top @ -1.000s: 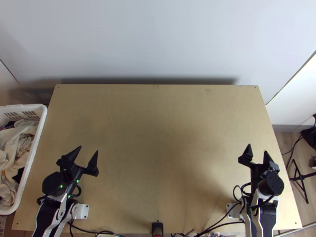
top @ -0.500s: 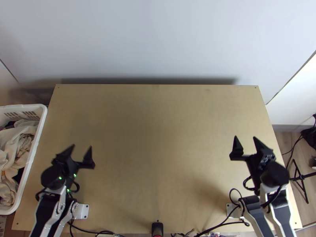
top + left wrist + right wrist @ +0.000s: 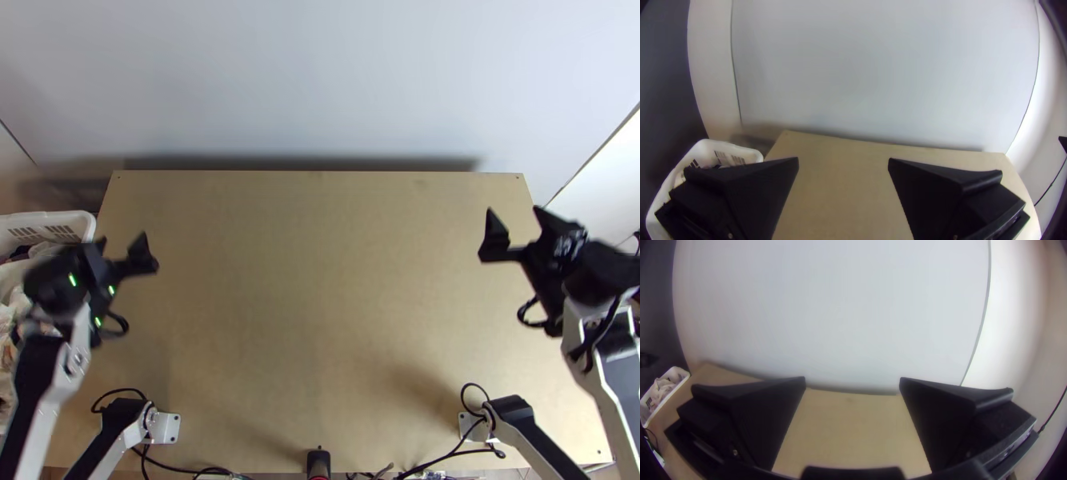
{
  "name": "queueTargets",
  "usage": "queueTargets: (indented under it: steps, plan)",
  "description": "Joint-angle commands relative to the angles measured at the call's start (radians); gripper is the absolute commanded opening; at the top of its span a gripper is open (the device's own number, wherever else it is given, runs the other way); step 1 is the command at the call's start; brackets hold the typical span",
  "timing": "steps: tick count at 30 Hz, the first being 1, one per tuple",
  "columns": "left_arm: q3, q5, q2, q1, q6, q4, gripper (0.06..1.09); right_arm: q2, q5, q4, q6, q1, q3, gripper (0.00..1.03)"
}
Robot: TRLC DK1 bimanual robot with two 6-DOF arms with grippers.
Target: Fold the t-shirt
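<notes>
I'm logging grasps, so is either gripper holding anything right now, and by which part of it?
Nothing is held: the left gripper and the right gripper are both open.

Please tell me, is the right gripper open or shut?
Open: the two fingers of the right gripper stand wide apart, with the table visible between them.
</notes>
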Motion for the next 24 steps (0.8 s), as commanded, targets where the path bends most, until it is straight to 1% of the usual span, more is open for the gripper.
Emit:
queueTargets:
  steps: [1,2,7,12,15,20,22,24]
  plan:
    - [0.433,-0.003,0.247,-0.008,-0.060,-0.162,1.04,0.183,0.001,-0.033,-0.031,-0.004,0.221,0.98]
    - [0.482,0.000,0.273,-0.014,-0.092,-0.178,1.04,0.198,0.000,-0.033,-0.021,0.004,0.236,0.98]
    - [0.703,0.014,0.420,-0.055,-0.101,-0.236,1.04,0.316,0.001,-0.024,0.000,0.039,0.382,0.98]
    - [0.843,0.039,0.553,-0.064,-0.114,-0.264,1.04,0.483,0.003,-0.050,0.015,0.043,0.577,0.98]
    - [0.910,0.040,0.633,-0.063,-0.117,-0.251,1.04,0.569,0.012,-0.068,0.015,0.039,0.659,0.98]
    - [1.002,0.025,0.794,-0.055,-0.127,-0.256,1.04,0.683,0.034,-0.051,0.011,0.002,0.728,0.98]
    - [1.001,0.025,0.831,-0.061,-0.091,-0.235,1.04,0.703,0.034,-0.045,0.014,-0.004,0.728,0.98]
    - [1.001,0.023,0.848,-0.066,-0.085,-0.219,1.04,0.709,0.035,-0.045,0.019,-0.006,0.719,0.98]
